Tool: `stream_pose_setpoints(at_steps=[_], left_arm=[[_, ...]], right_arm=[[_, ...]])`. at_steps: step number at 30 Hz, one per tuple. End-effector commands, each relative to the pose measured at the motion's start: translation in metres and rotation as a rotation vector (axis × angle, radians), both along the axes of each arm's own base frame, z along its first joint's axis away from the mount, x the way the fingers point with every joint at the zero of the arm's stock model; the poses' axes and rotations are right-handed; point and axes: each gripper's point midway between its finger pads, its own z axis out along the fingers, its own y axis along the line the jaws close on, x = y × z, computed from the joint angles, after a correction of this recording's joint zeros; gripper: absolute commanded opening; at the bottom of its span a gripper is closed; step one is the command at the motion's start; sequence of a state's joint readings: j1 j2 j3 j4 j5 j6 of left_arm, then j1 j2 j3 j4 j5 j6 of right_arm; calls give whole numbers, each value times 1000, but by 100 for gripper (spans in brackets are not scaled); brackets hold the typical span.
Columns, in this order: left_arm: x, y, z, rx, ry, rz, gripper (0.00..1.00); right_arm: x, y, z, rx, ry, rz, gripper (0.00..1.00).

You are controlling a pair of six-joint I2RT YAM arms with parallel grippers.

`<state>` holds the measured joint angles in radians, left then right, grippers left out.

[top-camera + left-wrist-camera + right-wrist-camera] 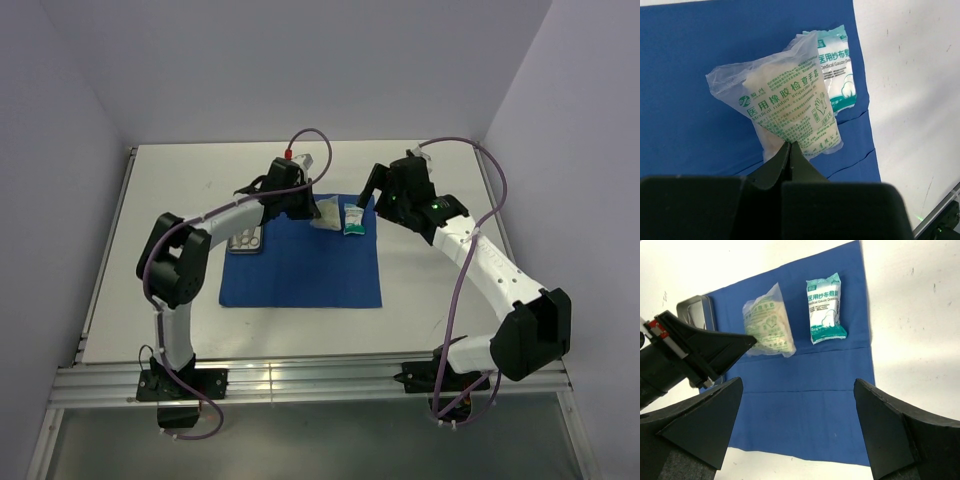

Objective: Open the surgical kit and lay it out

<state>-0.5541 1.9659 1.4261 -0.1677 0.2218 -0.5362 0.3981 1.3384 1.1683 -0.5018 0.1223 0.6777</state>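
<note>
1. The left pincer [790, 150] is pinching shut on the lower edge of the whitish packet [785, 105], which is tilting up off the blue cloth [300, 270] near its far edge.
2. The right pincer [799, 385] is hanging wide open with nothing in it. The green packet [825, 307] is lying flat on the cloth just past its fingers, beside the whitish one but not touching.
3. The left wrist view is giving me readable green print on the whitish packet. From overhead I'm only getting pale blobs.
4. The tray [692, 307] is sitting at the cloth's left edge, half hidden behind the left arm, and I can't tell what's in it.
</note>
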Motion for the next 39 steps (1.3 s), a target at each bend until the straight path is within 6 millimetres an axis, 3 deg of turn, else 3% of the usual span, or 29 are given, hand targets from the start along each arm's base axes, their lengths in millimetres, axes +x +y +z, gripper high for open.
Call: stream_pose_setpoints(at_steps=[1, 10, 25, 28, 32, 35, 39], left_arm=[[16, -20, 22, -35, -100, -31, 0], [20, -21, -8, 22, -67, -30, 0], [28, -10, -13, 83, -80, -21, 2], [29, -5, -18, 85, -64, -13, 9], [29, -1, -21, 88, -57, -12, 30], [29, -1, -16, 76, -58, -21, 40], [31, 3, 4, 51, -92, -18, 42]], right_arm=[[1, -6, 14, -1, -42, -2, 100], [5, -1, 13, -4, -38, 24, 100], [9, 4, 9, 0, -27, 48, 100], [10, 4, 9, -3, -27, 49, 100], [12, 6, 8, -3, -21, 54, 100], [14, 8, 7, 1, -19, 57, 100], [19, 11, 9, 7, -35, 65, 96]])
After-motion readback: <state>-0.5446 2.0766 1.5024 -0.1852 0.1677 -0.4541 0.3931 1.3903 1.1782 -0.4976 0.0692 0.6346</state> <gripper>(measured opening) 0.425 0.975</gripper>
